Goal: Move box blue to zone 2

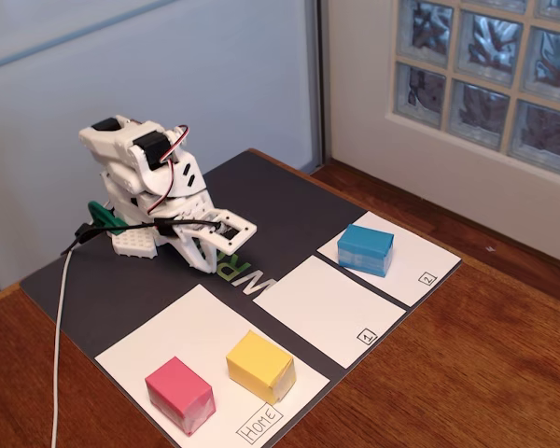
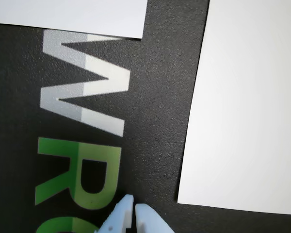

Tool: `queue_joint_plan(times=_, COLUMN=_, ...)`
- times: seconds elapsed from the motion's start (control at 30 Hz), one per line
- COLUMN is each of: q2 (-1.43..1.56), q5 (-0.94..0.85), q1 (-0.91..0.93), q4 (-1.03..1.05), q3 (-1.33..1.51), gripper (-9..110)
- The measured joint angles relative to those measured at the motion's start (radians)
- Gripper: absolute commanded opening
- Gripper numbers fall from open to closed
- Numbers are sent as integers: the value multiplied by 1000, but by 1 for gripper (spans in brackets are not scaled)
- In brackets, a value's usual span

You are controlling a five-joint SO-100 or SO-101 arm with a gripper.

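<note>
Box blue (image 1: 365, 248) sat on zone 2 (image 1: 401, 261), the white paper rectangle with a small boxed "2" in its near right corner in the fixed view. The cube rested toward the far end of that sheet, fully on the paper, with its paler lower sides visible. Beside it lay the like rectangle marked "1" (image 1: 329, 310), bare, with a dark strip of mat between the two sheets. Nearer the camera, the larger sheet labelled "Home" (image 1: 149, 345) carried a pink cube (image 1: 179, 394) and a yellow cube (image 1: 259, 365), the two close but apart.

All the sheets lay on a dark mat (image 1: 280, 201) printed with white and green letters, and the mat lay on a brown wooden desk (image 1: 485, 373). The white arm (image 1: 145, 182) was folded low at the far left of the mat, well apart from box blue, with a white cable (image 1: 60, 327) trailing toward the desk's near edge.

The jaws (image 2: 134, 213) were together and held nothing; in the wrist view their pale tips entered from the bottom edge with only a thin line between them, pointing over the green letters on the mat. White paper edges showed at the top and right of that view; which sheets they were could not be told.
</note>
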Motion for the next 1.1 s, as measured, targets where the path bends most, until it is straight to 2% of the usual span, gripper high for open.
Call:
queue_joint_plan(times=0.43, q2=48, q5=21, q1=-41, q4=121, q3=3, gripper=0)
queue_joint_plan(times=1.1, q2=49, q5=8, q1=-35, q4=141, q3=3, gripper=0)
